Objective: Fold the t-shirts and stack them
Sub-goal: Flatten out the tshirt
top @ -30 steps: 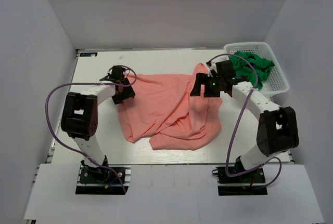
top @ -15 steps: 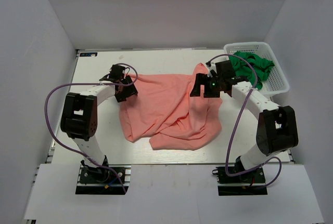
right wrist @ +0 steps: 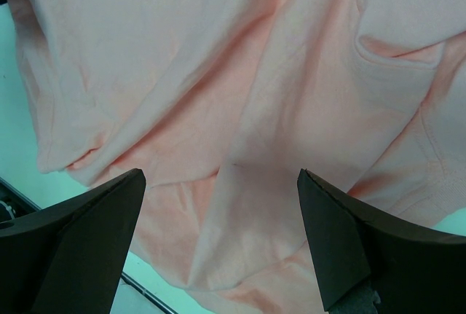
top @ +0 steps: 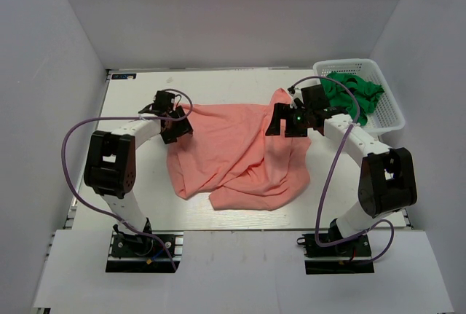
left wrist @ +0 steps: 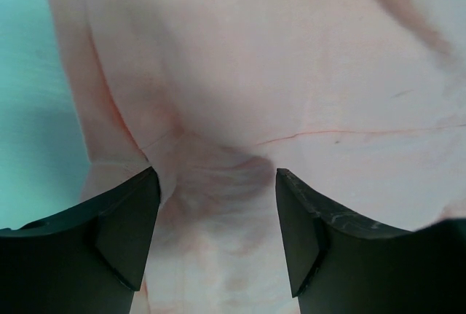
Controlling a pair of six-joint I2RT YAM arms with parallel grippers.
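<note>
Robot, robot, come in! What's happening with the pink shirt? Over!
Left gripper open, right gripper open, both over pink shirt. Shirt rumpled, not folded. Green garment in basket. Nothing blocking.

The shirt (top: 237, 157) lies crumpled mid-table (top: 218, 84). The left gripper (top: 180, 126) is over its left edge and the right gripper (top: 282, 126) over its far right part. The basket (top: 394, 112) sits in the far right corner with the other garment (top: 353, 92) inside it.
</note>
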